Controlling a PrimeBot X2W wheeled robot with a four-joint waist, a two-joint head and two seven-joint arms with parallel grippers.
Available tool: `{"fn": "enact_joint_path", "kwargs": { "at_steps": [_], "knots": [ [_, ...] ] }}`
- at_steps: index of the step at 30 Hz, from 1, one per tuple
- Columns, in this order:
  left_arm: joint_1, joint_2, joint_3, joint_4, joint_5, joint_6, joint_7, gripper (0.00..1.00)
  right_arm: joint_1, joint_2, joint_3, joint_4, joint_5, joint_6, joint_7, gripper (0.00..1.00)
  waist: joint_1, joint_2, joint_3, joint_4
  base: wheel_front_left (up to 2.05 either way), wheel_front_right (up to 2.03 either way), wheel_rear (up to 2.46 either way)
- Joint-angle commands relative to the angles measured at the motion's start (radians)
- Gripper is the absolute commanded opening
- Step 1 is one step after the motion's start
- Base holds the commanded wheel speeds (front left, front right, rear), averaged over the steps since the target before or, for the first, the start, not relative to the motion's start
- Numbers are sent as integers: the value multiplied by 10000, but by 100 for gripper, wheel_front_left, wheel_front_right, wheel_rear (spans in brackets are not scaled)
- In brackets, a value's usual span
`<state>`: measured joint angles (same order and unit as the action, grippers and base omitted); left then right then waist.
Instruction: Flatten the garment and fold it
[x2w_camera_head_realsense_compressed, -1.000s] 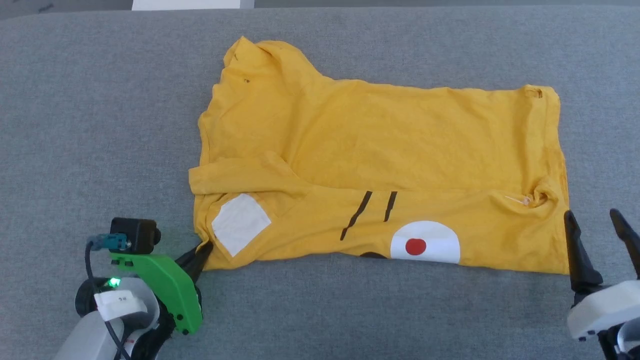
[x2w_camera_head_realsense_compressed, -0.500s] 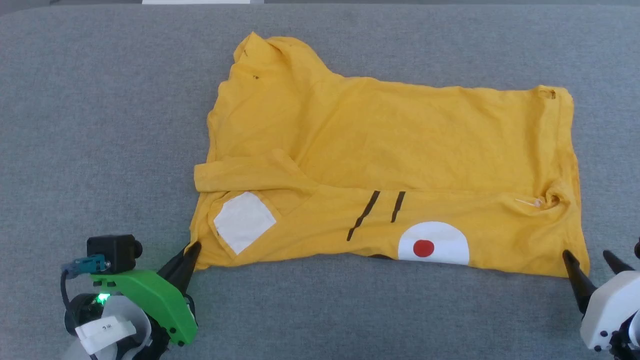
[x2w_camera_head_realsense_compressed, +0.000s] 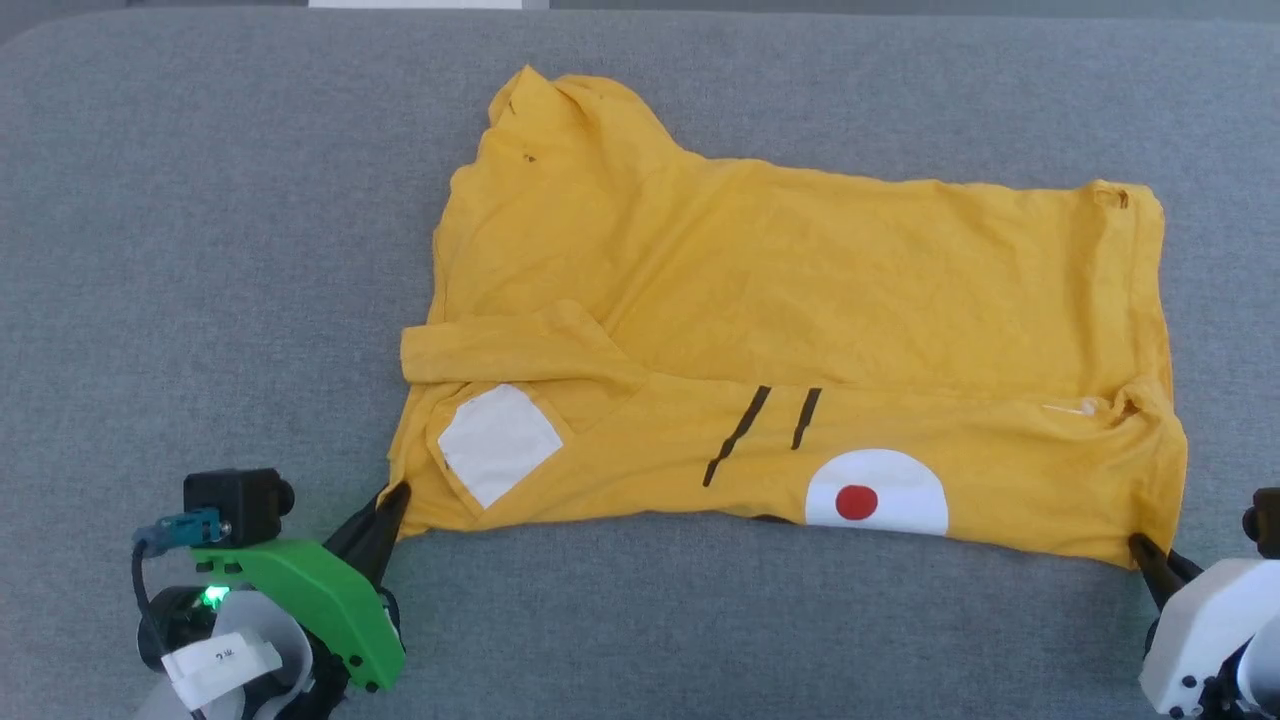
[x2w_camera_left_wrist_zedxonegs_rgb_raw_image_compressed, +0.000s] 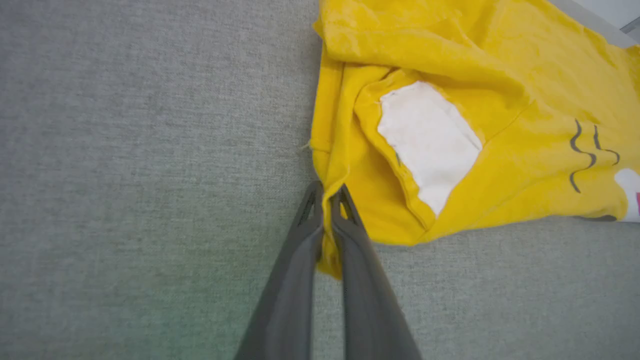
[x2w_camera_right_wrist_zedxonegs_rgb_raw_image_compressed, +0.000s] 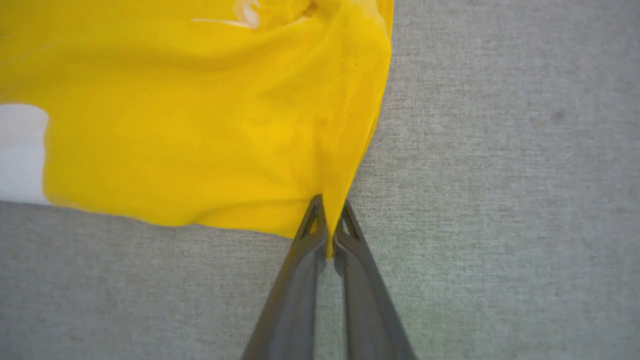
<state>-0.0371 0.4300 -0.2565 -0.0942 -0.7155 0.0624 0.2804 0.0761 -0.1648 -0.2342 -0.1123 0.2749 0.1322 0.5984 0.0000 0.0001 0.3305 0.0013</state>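
Head view, nearest first: at seven o'clock the left gripper (x2w_camera_head_realsense_compressed: 396, 491) has its fingers pinched together on the near-left corner of the garment (x2w_camera_head_realsense_compressed: 800, 290), and the left wrist view shows yellow cloth caught between them. At four o'clock the right gripper (x2w_camera_head_realsense_compressed: 1136, 542) is clamped the same way on the near-right hem corner. A white tag (x2w_camera_head_realsense_compressed: 222, 662) on the left wrist carries marks too small to read. The garment lies across the middle of the grey surface (x2w_camera_head_realsense_compressed: 200, 220). Its near strip shows a white patch (x2w_camera_head_realsense_compressed: 498, 443), black stripes (x2w_camera_head_realsense_compressed: 760, 430) and a red dot (x2w_camera_head_realsense_compressed: 856, 502), with no legible writing. Toward eleven o'clock a sleeve (x2w_camera_head_realsense_compressed: 540, 110) juts out. Flattening looks largely done, with wrinkles remaining. The proper folds appear yet to come.
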Motion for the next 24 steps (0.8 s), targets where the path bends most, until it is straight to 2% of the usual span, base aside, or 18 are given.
{"fn": "enact_joint_path", "kwargs": {
  "at_steps": [1, 7, 14, 19, 24],
  "knots": [
    [46, -15, 29, -8, -43, 36, -9, 0, -71, -45, -23, -28, 107, -15, 42, 0, 0, -1, -173, -41, 0, 0, 0],
    [428, 129, 496, -674, -435, 330, 135, 0, 12, -350, -620, -1187, 340, -15, 527, 0, 0, -1, -548, -20, 0, 0, 0],
    [1917, 314, 889, -1958, -982, 1104, 836, 0, 857, -179, -1386, -2102, 613, -15, 1198, 0, 0, -1, -672, 114, 0, 0, 0],
    [2991, -91, 742, -2239, -1412, 1439, 982, 0, 1733, 218, -1682, -2104, 526, -15, 1398, 0, 0, -1, -581, 228, 0, 0, 0],
    [3356, -649, 416, -1680, -1759, 1337, 833, 0, 2113, 538, -1680, -1574, 543, -15, 1020, 0, 0, -1, -480, 338, 0, 0, 0]
  ]
}}
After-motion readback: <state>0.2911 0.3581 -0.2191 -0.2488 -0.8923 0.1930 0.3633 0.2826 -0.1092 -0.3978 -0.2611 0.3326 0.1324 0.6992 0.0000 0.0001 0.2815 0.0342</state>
